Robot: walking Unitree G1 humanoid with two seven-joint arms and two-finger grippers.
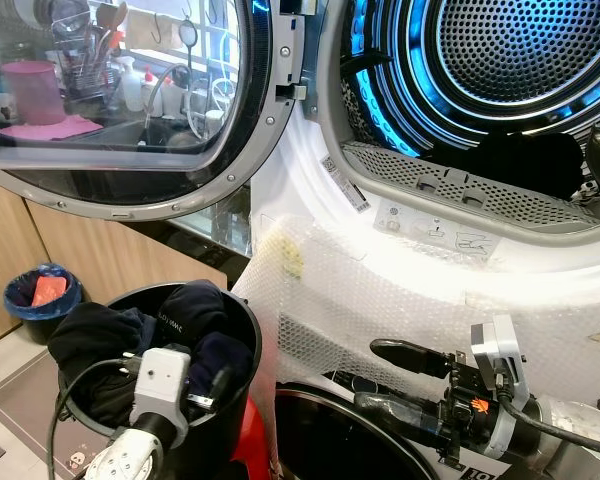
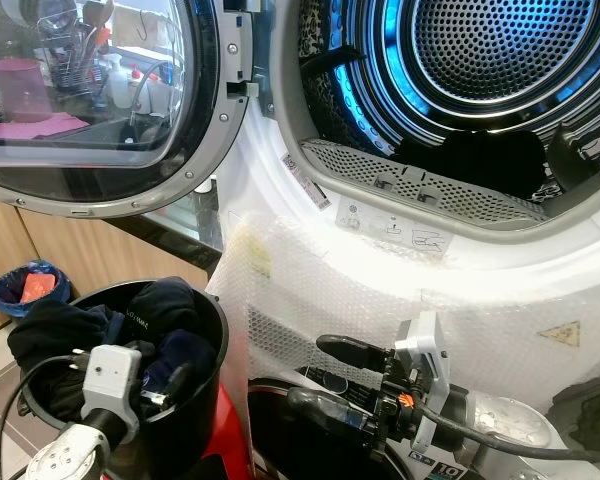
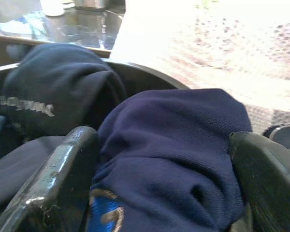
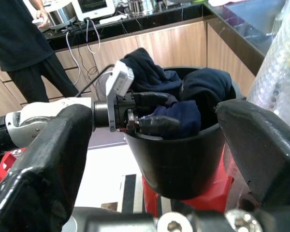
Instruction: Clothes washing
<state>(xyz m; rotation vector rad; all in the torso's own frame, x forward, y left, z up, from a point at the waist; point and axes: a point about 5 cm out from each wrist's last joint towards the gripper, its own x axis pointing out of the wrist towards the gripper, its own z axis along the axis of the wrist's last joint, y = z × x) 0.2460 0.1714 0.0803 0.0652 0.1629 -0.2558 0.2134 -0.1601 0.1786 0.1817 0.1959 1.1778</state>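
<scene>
Dark blue clothes fill the black bucket at the lower left of my left eye view. Up in the upper right, the washer drum glows blue, and its door hangs wide open at the upper left. Something dark lies low in the drum, but I can't tell what it is. I think most of the job is left, because the bucket looks full.

My left gripper is down in the bucket at the lower left. My right gripper waits at the lower middle with its fingers apart and nothing in them.

My left wrist view shows a soft, puffy navy cloth in the middle of the frame, bunched between my two black fingers. They stand wide open around it, so I am not grasping it yet.

My right wrist view shows the bucket in the middle, with a person standing at the upper left by the counter.
</scene>
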